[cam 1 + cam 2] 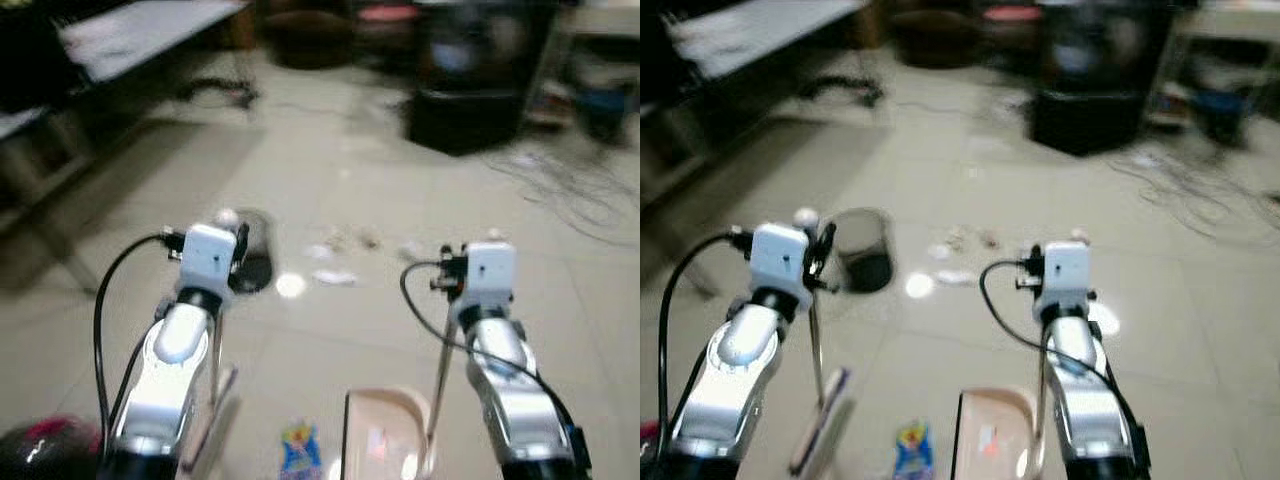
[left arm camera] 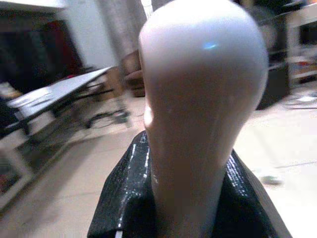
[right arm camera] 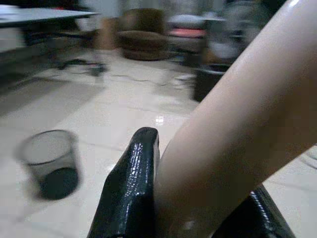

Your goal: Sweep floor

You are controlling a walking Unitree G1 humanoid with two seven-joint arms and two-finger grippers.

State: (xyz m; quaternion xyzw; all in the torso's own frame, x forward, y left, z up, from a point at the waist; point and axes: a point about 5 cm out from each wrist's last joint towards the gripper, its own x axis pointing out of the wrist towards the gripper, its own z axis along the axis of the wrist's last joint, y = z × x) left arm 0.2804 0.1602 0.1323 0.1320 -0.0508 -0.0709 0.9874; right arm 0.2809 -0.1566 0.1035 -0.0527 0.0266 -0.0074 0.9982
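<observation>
Blurred litter (image 1: pixel 340 262) on tiles | broom (image 1: pixel 818 420) foot cropped | dustpan (image 1: pixel 385 435) cropped

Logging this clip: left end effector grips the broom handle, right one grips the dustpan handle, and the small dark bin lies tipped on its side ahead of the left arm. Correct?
One slip: the bin stands upright, its open rim facing up, as the right eye view shows. The rest holds: the left end effector is closed on the broom handle, the right end effector on the dustpan handle.

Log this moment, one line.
left gripper: shut on broom handle | right gripper: shut on dustpan handle | litter: unswept
</observation>
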